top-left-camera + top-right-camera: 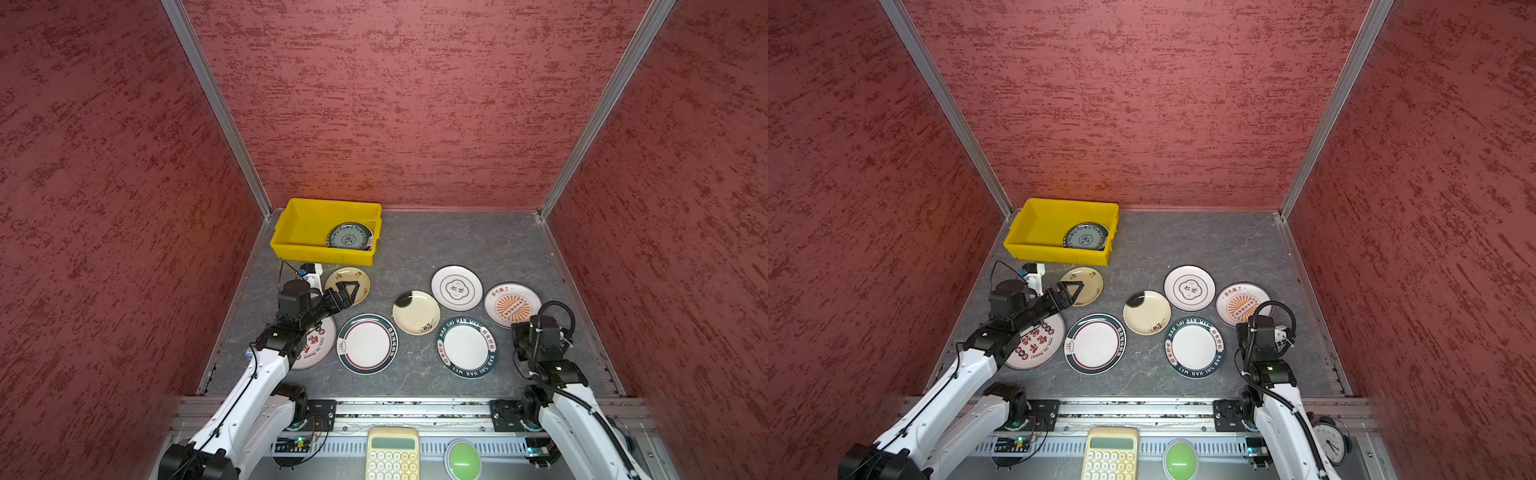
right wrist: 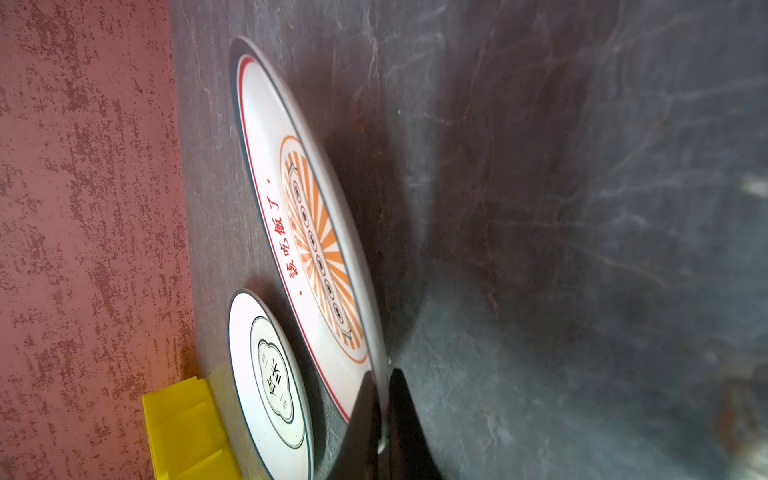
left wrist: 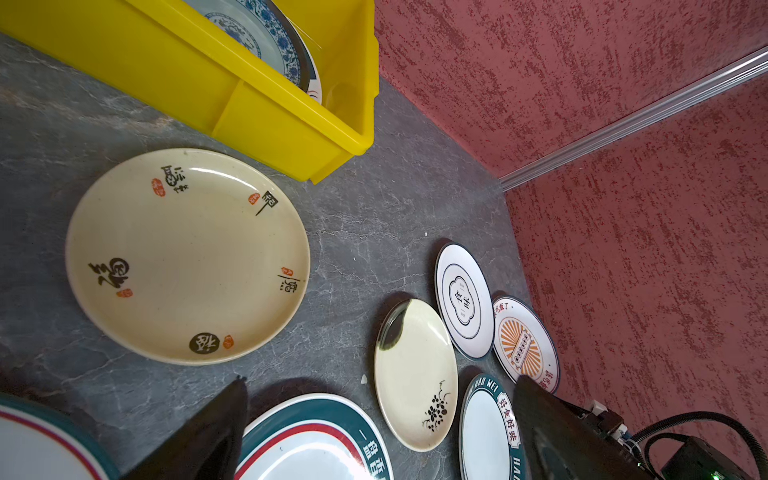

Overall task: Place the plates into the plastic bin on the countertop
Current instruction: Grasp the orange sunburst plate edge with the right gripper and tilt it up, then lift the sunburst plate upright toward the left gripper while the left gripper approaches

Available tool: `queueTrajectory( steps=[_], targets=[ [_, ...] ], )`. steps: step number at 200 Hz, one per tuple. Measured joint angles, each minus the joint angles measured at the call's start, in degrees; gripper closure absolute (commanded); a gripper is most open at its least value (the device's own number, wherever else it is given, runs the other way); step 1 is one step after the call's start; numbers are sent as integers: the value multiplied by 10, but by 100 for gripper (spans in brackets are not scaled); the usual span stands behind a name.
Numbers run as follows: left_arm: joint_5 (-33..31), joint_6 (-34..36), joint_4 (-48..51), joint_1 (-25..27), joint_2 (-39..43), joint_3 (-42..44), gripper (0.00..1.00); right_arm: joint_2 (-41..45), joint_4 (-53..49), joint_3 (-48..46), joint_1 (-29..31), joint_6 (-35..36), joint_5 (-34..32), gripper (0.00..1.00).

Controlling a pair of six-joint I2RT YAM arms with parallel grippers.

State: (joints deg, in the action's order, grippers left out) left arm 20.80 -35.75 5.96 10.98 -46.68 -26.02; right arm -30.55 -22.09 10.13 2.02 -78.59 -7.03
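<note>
Toward the back left of the dark grey stone-look worktop [image 1: 457, 241], in both top views, you have the bright yellow rectangular plastic bin [image 1: 320, 254] standing close to the corner of the red textured walls. The small round dark teal patterned plate [image 1: 349, 237] already lies in its right-hand end, and the left wrist view shows the white edge of another plate under it. Just in front of the bin your left pincer [image 1: 347, 293] hangs over the round cream plate with black calligraphy [image 1: 358, 276], jaws spread wide and holding nothing. At the right of the frame your right pincer [image 2: 383, 376] is clamped tight on the near rim of the round white plate with the orange sunburst [image 1: 513, 305], one finger on each face of the rim. You cannot tell whether that plate has left the worktop. Just beside it to the left lies the round white plate with a dark clover-shaped emblem [image 1: 456, 288]. Next comes the round cream plate with a black smudge and a flower sprig [image 1: 416, 312]. Nearer the bottom of the frame sit the round white plate with a dark green lettered rim [image 1: 466, 347] and the round white plate with a green and red ringed rim [image 1: 367, 343]. Your left arm covers part of the round white plate with red lettering [image 1: 320, 347] at the lower left.
</note>
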Motion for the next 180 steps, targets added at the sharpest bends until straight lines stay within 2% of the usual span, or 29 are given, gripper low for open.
queueTrajectory(
  steps=[54,118,149,180],
  targets=[
    [0,0,0,0,-2,0,1,-10,-53,58,0,71,-21,100],
    [5,-4,-1,-2,-2,0,1,-27,-63,129,0,137,-30,100],
    [23,-18,-17,-2,-4,9,1,-59,-63,140,0,163,5,100],
    [40,-30,-26,-2,-13,10,1,-108,-40,147,3,180,74,100]
  ],
)
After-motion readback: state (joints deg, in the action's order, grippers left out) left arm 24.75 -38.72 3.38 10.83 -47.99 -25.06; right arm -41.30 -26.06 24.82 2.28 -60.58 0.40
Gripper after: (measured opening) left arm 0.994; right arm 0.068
